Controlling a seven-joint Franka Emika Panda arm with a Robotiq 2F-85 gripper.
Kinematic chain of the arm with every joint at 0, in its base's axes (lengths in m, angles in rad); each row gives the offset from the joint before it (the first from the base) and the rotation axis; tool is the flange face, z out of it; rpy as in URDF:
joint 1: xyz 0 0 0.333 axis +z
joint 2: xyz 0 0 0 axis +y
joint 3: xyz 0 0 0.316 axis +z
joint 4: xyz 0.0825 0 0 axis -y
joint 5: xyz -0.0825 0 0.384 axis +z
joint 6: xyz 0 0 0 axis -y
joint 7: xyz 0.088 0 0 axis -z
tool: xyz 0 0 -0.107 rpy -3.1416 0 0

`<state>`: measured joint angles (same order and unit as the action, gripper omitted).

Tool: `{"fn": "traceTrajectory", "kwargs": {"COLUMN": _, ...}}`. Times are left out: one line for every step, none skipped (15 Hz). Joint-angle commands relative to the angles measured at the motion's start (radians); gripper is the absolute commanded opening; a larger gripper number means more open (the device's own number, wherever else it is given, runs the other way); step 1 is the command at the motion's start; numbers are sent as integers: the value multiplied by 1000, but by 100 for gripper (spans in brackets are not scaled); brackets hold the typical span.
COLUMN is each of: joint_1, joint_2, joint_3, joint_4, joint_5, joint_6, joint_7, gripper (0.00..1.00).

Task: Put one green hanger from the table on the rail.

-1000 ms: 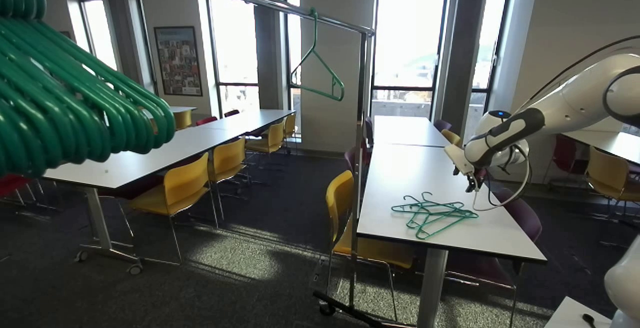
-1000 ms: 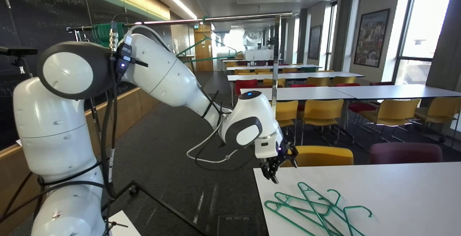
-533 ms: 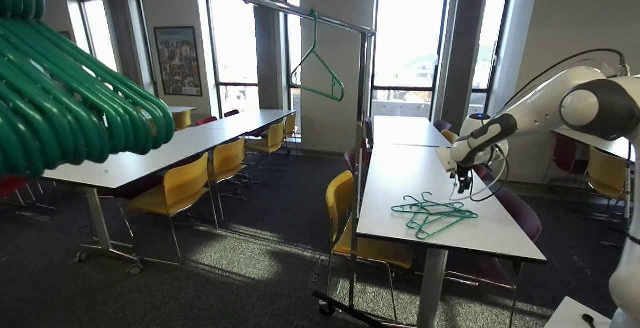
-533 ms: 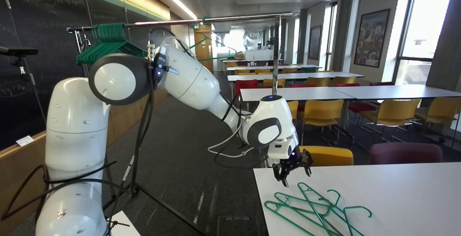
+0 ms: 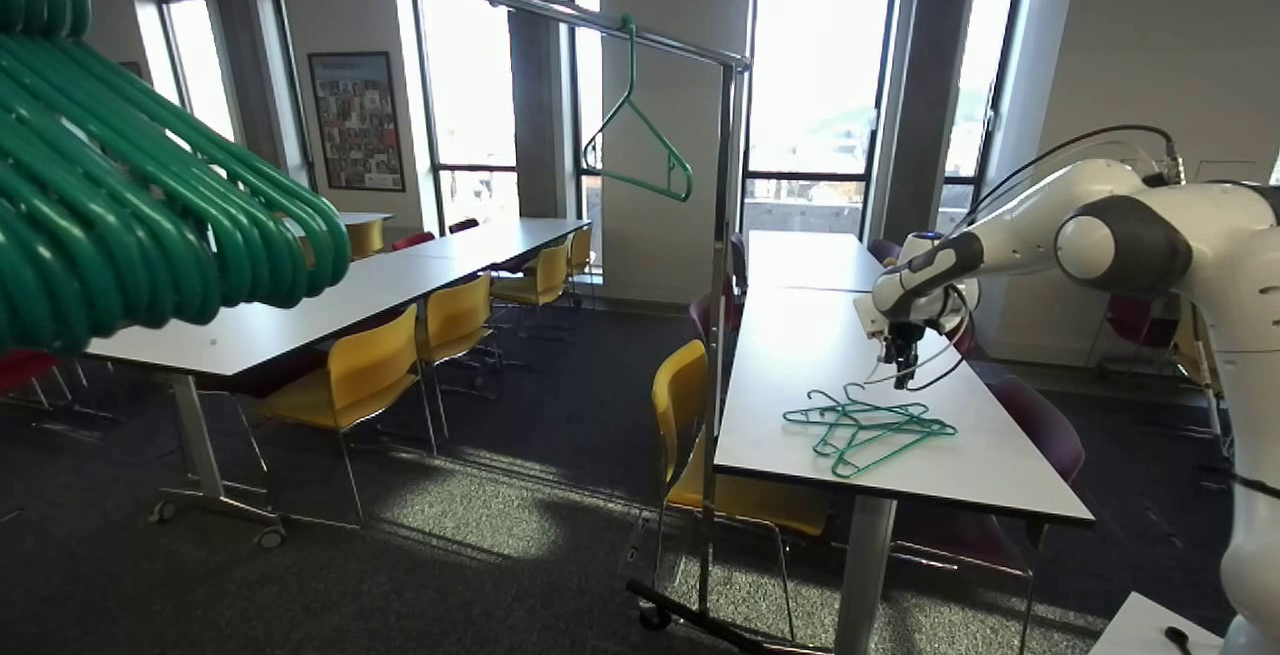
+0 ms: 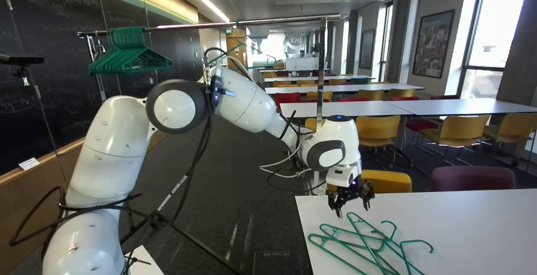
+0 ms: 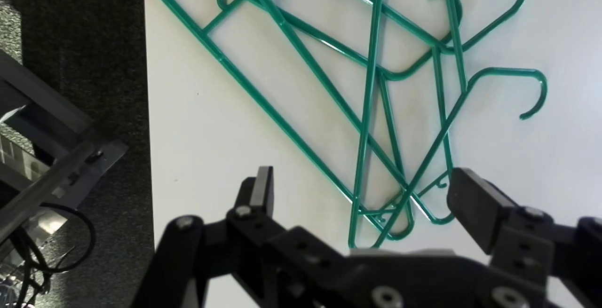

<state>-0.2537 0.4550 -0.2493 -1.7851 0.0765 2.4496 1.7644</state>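
Several thin green hangers lie overlapping on the white table. The top green hanger shows in the wrist view [image 7: 367,110] and in both exterior views [image 5: 900,452] [image 6: 364,241]. The white table [image 5: 800,335] fills much of the wrist view [image 7: 211,134]. My gripper [image 6: 353,212] points down, open and empty, above the table beside the hangers; it also shows [image 5: 903,375]. In the wrist view the narrow corners of the hangers lie between my spread fingers [image 7: 362,176], apart from them and below. The grey metal rail [image 5: 540,7] runs high across both exterior views [image 6: 289,20].
A thick bundle of green hangers [image 5: 150,195] hangs at one end of the rail, also visible here [image 6: 130,56]. A single hanger [image 5: 660,135] hangs nearer the rack post [image 5: 722,235]. The post and a yellow chair [image 5: 680,385] stand by the table's side.
My arm has swung toward the hangers, and the gripper has turned more steeply downward. It now hovers nearer the pile with fingers still spread. The hangers on the table have not moved.
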Motion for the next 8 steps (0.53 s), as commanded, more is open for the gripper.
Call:
{"fn": "traceTrajectory", "kwargs": {"joint_1": 12, "joint_2": 28, "joint_3": -24, "joint_4": 30, "joint_5": 18, "joint_6": -20, "joint_7": -9, "gripper": 100}}
{"fn": "traceTrajectory", "kwargs": {"joint_1": 7, "joint_2": 47, "joint_3": -25, "joint_4": 49, "joint_5": 21, "joint_6": -25, "joint_7": -9, "gripper": 100}}
{"fn": "traceTrajectory", "kwargs": {"joint_1": 4, "joint_2": 59, "joint_3": -27, "joint_4": 62, "joint_5": 22, "joint_6": -26, "joint_7": -9, "gripper": 100}}
{"fn": "traceTrajectory", "kwargs": {"joint_1": 3, "joint_2": 65, "joint_3": -28, "joint_4": 68, "joint_5": 22, "joint_6": -26, "joint_7": -9, "gripper": 100}}
{"fn": "traceTrajectory", "kwargs": {"joint_1": 3, "joint_2": 66, "joint_3": -28, "joint_4": 69, "joint_5": 22, "joint_6": -26, "joint_7": -9, "gripper": 100}}
{"fn": "traceTrajectory", "kwargs": {"joint_1": 3, "joint_2": 66, "joint_3": -28, "joint_4": 71, "joint_5": 22, "joint_6": -26, "joint_7": -9, "gripper": 100}}
{"fn": "traceTrajectory", "kwargs": {"joint_1": 4, "joint_2": 66, "joint_3": -28, "joint_4": 72, "joint_5": 22, "joint_6": -26, "joint_7": -9, "gripper": 100}}
{"fn": "traceTrajectory", "kwargs": {"joint_1": 4, "joint_2": 66, "joint_3": -28, "joint_4": 73, "joint_5": 22, "joint_6": -27, "joint_7": -9, "gripper": 100}}
